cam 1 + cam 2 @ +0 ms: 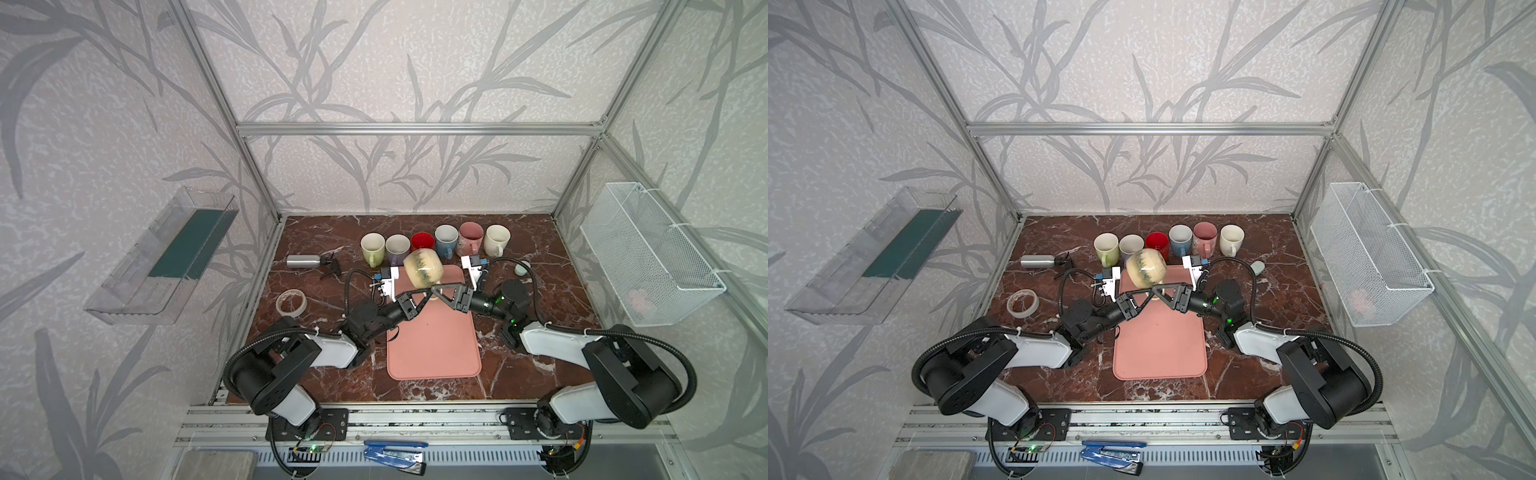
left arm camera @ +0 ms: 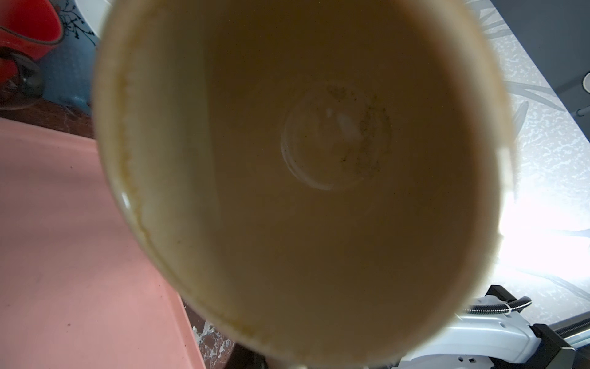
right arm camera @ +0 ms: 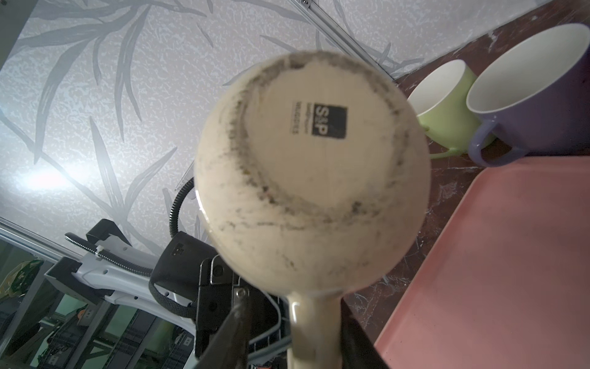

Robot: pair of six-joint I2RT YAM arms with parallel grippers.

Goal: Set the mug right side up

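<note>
Red-brown marble bench (image 1: 311, 232) carries a pink rectangular silicone tray (image 1: 432, 353); above its upper end, mid-frame, we see the cream speckled ceramic mug (image 1: 423, 270) aloft on its side. Its long axis runs across the frame, mouth facing our left arm, base facing our right, handle turned toward both pincers. Our left pincer (image 1: 428, 294) is nipped narrow on the mug's handle; our right pincer (image 1: 435, 287) stands parted astride the handle, gripping nothing

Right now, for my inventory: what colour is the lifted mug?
The mug is cream with dark speckled smudges, clearest in the right wrist view.
</note>
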